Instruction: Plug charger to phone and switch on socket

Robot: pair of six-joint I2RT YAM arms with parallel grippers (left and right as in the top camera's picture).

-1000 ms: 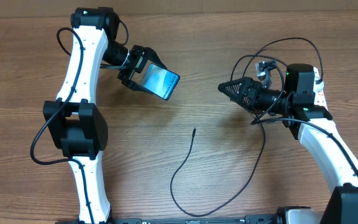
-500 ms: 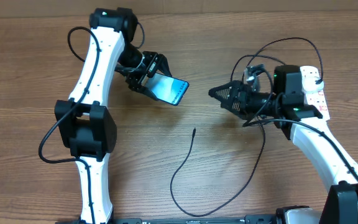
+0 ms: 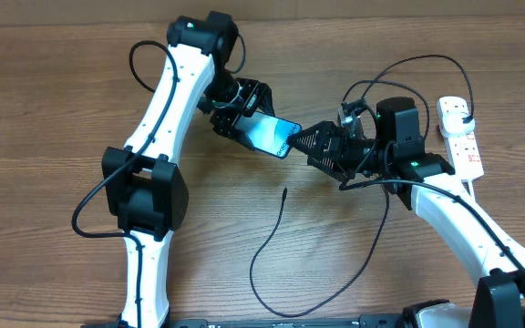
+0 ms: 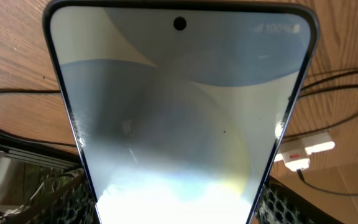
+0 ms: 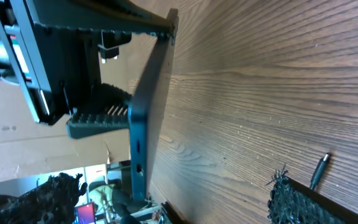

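Phone [image 3: 276, 137] tilted in left gripper [image 3: 249, 126], right gripper [image 3: 299, 146] splayed

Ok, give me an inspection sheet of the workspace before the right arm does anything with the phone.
Surface: bare wooden table, nothing spilled.
Job's things: phone held up off the table, screen lit. The charger lies loose in a loop on the table, its connector tip free and not plugged in. The socket lies at the right edge.
Clutter: nothing seen.
Grippers: left gripper shut on the phone. The right gripper is open and empty, close to the phone's free end; contact cannot be told.
Cables: the charger's far end runs under the right arm, plug not made out. The charger's black cable loops above the right wrist.
Surroundings: nothing seen clearly beyond the table.
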